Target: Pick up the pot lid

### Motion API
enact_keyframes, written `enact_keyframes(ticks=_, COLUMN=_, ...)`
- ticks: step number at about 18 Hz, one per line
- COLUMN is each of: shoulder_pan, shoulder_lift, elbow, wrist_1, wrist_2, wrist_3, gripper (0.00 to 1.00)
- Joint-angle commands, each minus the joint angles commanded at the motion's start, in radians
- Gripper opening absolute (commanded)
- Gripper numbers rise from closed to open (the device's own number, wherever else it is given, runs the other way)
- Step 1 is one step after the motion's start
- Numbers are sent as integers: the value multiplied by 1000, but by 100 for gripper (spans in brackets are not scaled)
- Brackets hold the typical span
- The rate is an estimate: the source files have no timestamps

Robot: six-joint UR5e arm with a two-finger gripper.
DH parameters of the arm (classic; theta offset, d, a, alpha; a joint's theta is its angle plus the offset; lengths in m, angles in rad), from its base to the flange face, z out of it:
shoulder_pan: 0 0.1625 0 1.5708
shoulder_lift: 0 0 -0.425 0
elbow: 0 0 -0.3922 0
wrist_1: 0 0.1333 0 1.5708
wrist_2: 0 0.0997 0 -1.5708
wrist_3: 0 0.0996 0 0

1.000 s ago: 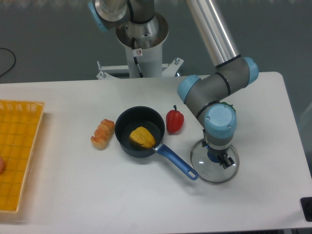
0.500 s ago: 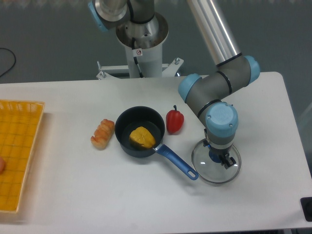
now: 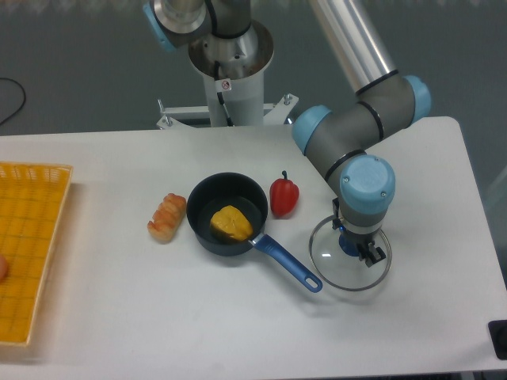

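Lid: the lid (image 3: 331, 267) is hanging directly under the end effector (image 3: 357, 240), its blue knob (image 3: 349, 244) sitting between the fingertips; the coming move is turning on this, and a lift straight up is looking right
End effector: it is pointing down, its fingers drawn in around the knob, and it is apparently holding the lid by it
Lift: the grip is looking made, with the raising itself already begun; the rim is hanging just above the desk
Long axis: the lid is showing as round, so no long side is asking for a turn of the wrist
Handle: the pan's blue handle (image 3: 287, 264) is reaching toward the lid and ending just beside its rim; a sideways drift could be knocking the two together
Risk: with only the knob being pinched, the wide glass could be tipping or slipping if the hold is off centre
Pan: the black pan (image 3: 192, 207) is standing upright and uncovered, with a yellow thing (image 3: 230, 223) lying in it
Basket: the yellow basket (image 3: 52, 229) is standing at the picture's left edge, with a reddish thing (image 3: 2, 267), partly cut off, showing inside
Pepper: the red pepper (image 3: 283, 196) is resting just beside the pan, on the lid's side
Bread: the brown bread-like thing (image 3: 166, 219) is lying on the pan's other side
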Motion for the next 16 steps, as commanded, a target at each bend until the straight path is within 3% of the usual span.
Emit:
enact_keyframes(ticks=12, shoulder_pan=-21, shoulder_lift=98, elbow=21, wrist_1=-170, wrist_2=-67, wrist_3=0, gripper=61)
enact_keyframes(ticks=16, shoulder_pan=-34, shoulder_lift=118, elbow=20, wrist_1=-196, wrist_2=-89, wrist_3=-3, gripper=61)
